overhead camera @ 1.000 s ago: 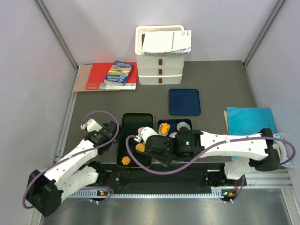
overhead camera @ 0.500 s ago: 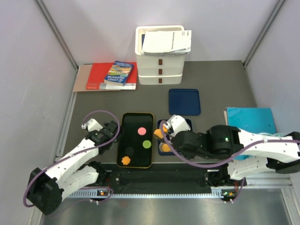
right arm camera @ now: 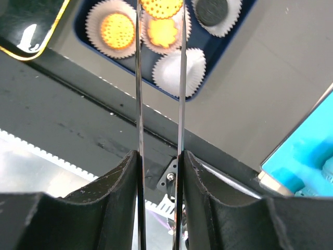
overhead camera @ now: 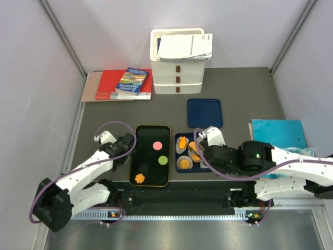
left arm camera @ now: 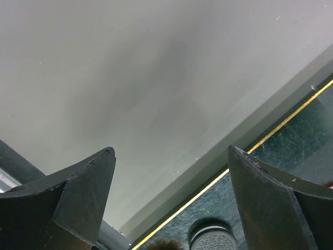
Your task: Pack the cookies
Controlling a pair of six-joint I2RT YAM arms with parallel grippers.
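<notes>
A dark grey table top (overhead camera: 244, 99) fills the middle of the top view, matt and evenly lit, with only soft shadows. A pale back wall (overhead camera: 104, 31) rises at the upper edge, a left wall (overhead camera: 31, 104) and a right wall (overhead camera: 312, 67) at the sides, joined by slanting aluminium posts (overhead camera: 62, 36). Along the bottom runs a black rail (overhead camera: 177, 200), then brushed metal (overhead camera: 182, 237)

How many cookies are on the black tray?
4: pink cookie farthest back, green cookie mid-tray, black cookie left of it, orange cookie at the near end. None seems hidden.
</notes>
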